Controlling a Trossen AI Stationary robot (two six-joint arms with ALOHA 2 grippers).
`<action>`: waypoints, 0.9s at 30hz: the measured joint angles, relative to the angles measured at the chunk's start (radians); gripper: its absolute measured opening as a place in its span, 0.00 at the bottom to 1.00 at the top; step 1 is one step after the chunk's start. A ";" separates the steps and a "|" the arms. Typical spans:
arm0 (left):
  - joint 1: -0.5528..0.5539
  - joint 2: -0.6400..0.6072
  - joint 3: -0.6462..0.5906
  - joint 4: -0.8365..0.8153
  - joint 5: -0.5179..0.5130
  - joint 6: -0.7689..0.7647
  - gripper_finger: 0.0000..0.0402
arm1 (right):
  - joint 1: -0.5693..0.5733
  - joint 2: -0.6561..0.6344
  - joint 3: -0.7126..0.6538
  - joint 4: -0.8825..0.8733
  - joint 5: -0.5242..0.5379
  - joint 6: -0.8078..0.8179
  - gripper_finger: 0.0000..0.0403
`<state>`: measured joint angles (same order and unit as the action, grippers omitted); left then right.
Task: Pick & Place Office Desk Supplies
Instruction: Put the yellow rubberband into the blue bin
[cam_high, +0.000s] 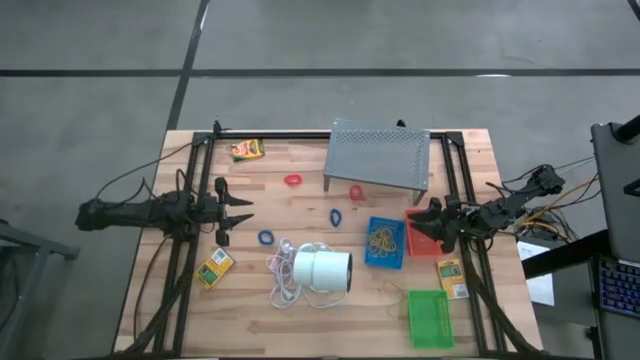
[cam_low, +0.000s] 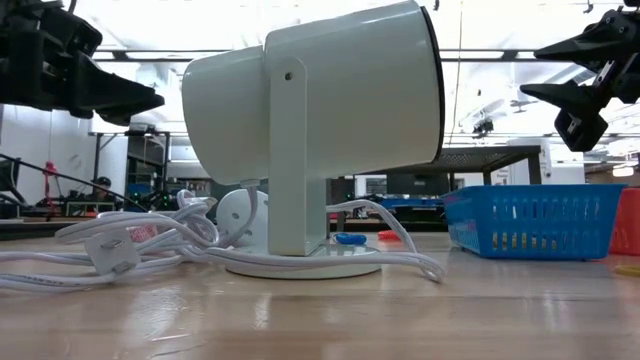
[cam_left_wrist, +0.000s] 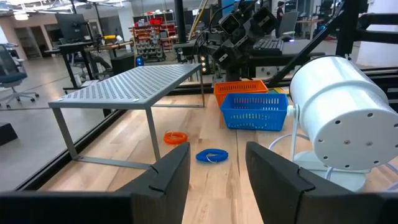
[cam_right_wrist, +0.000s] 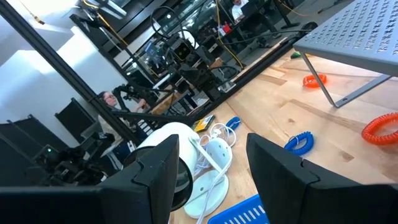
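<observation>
Left tool (cam_high: 243, 210): I see it hovering over the wooden desk (cam_high: 180, 300), fingers parted, holding nothing.
Nearest target: small blue coiled loop (cam_high: 265, 237), lying flat just ahead of my left tool and slightly to its side.
Blue plastic tray (cam_high: 385, 242): right of centre, tan rubber bands inside.
Right tool (cam_high: 428, 222): open, empty, above the red tray (cam_high: 422, 235).
Judgement: left arm is nearer that loop.

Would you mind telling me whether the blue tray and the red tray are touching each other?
They look to be. In the high view the blue tray and the red tray sit side by side, and I see no gap at the seam between them.
</observation>
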<state>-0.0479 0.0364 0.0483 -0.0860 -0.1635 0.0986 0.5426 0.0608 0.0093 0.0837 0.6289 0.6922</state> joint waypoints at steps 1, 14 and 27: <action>0.000 0.000 0.000 0.000 0.000 0.000 0.40 | 0.000 0.000 0.000 0.000 0.000 0.000 0.46; 0.000 0.000 -0.001 0.000 0.000 0.000 0.40 | 0.000 0.000 0.000 0.000 0.000 0.000 0.46; 0.000 0.000 -0.001 0.000 0.000 0.000 0.40 | -0.002 -0.001 0.000 0.002 0.004 -0.187 0.46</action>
<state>-0.0479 0.0364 0.0475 -0.0860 -0.1635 0.0982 0.5407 0.0601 0.0093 0.0853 0.6326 0.5053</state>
